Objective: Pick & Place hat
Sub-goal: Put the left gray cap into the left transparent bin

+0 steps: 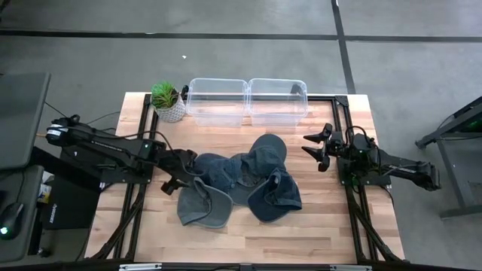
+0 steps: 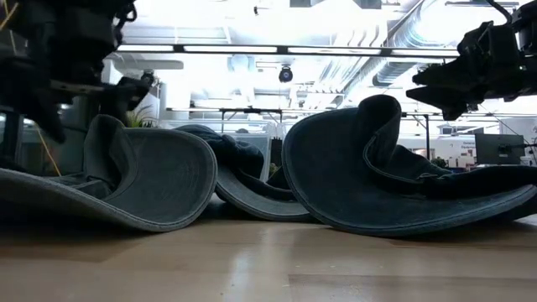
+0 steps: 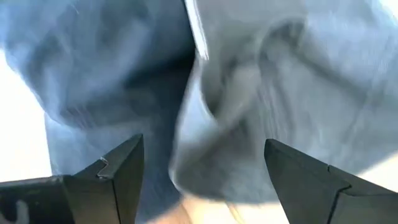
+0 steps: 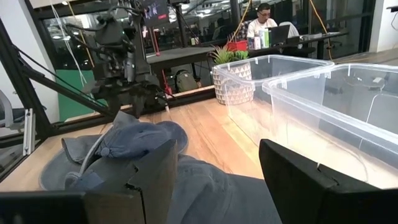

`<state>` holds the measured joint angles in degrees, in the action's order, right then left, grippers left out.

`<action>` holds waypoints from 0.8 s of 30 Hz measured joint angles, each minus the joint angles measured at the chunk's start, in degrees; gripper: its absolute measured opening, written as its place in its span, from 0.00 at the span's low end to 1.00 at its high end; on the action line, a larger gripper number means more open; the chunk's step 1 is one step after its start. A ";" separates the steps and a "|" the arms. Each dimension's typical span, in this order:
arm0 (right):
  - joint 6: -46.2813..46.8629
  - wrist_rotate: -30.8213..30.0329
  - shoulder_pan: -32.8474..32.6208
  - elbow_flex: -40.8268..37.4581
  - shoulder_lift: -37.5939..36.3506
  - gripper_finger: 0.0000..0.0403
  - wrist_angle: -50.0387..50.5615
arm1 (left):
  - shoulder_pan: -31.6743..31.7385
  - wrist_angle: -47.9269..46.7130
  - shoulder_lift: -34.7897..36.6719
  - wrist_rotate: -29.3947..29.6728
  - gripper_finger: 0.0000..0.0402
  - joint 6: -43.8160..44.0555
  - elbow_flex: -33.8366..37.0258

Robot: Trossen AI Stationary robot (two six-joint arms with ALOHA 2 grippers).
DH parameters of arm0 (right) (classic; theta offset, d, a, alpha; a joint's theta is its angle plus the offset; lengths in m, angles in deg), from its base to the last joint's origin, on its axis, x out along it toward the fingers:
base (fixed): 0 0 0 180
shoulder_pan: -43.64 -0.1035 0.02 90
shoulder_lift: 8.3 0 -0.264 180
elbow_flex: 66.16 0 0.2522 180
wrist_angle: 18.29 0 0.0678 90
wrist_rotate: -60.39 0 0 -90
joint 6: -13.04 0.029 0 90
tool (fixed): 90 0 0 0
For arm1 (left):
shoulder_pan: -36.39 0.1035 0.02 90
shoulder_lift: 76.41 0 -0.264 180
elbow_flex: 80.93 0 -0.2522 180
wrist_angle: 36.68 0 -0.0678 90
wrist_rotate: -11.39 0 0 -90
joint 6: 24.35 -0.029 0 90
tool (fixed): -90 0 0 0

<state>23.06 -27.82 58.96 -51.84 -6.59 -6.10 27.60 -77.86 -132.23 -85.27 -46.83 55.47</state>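
Several blue denim hats lie in a heap [image 1: 239,181] on the middle of the wooden table, brims overlapping; in the low view they show as curved brims [image 2: 394,180]. My left gripper [image 1: 183,172] is open and slants down over the heap's left end. Crumpled denim of a hat [image 3: 249,93] fills the view between and beyond its fingers. My right gripper [image 1: 316,148] waits open and level at the table's right side, clear of the hats [image 4: 134,140], with nothing between its fingers [image 4: 217,149]. My left gripper stands open at the left end of the hat heap, its fingers [image 3: 124,168] on either side of a fold of denim. I cannot tell whether they touch the cloth.
Two clear plastic bins [image 1: 217,102] [image 1: 277,102] stand side by side along the far edge, with a small potted plant [image 1: 168,100] to their left. Bare wood [image 1: 248,237] lies near the front edge. A person sits in the room beyond [image 4: 264,22].
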 joint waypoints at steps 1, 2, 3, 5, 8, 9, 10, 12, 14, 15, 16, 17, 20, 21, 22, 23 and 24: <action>0.00 0.01 0.01 0.00 -0.02 0.55 -0.01 | -0.05 1.56 -0.03 -0.02 0.69 -0.32 0.53; 0.00 0.02 -0.01 0.00 0.17 0.55 -0.01 | -0.28 3.83 -0.12 -0.03 0.69 -0.42 1.00; 0.00 0.04 0.00 0.00 0.27 0.55 0.02 | -0.26 5.59 -0.11 -0.01 0.69 -0.43 1.61; 0.00 0.01 -0.01 0.00 0.18 0.55 0.01 | -0.26 8.64 -1.03 0.05 0.69 -0.72 2.75; 0.00 -0.01 -0.01 0.00 0.17 0.55 0.01 | -0.26 11.24 -2.15 0.23 0.69 -2.04 3.64; 0.00 -0.01 0.01 0.00 0.17 0.55 -0.01 | -0.26 12.66 -2.69 0.20 0.69 -2.66 3.62; 0.00 -0.01 -0.01 0.00 0.29 0.55 -0.01 | -0.23 13.17 -3.24 0.21 0.69 -3.13 3.60; 0.00 -0.03 0.00 0.00 0.48 0.55 0.00 | -0.24 13.79 -4.26 0.20 0.69 -4.11 3.75; 0.00 0.03 -0.01 0.00 0.63 0.55 -0.01 | -0.28 16.34 -5.32 -0.29 0.69 -4.81 3.71; 0.00 0.04 -0.01 0.00 0.82 0.55 0.01 | -0.28 17.22 -5.70 -0.44 0.69 -4.87 3.71; 0.00 0.04 -0.01 0.00 0.87 0.55 0.01 | -0.30 17.91 -6.06 -0.57 0.69 -4.91 3.71; 0.00 0.05 0.01 0.00 0.87 0.55 -0.02 | -0.33 18.78 -6.46 -1.01 0.69 -4.92 3.71; 0.00 0.06 -0.01 0.00 1.08 0.55 0.01 | -0.38 20.85 -8.03 -1.91 0.69 -4.94 3.71; 0.00 0.08 0.01 0.00 1.08 0.55 0.01 | -0.61 21.38 -8.49 -2.11 0.69 -4.93 3.71; 0.00 0.06 -0.01 0.00 1.20 0.55 0.01 | -0.69 21.76 -8.81 -2.25 0.69 -4.93 3.71; 0.00 0.06 0.00 0.00 1.25 0.55 0.01 | -0.70 21.90 -8.93 -2.54 0.69 -4.93 3.71; 0.00 0.08 0.00 0.00 1.24 0.55 0.01 | -0.70 22.08 -9.02 -2.89 0.69 -4.92 3.71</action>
<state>23.06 -27.75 58.96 -51.84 -5.35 -6.09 26.89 -55.79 -141.25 -88.17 -51.75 59.18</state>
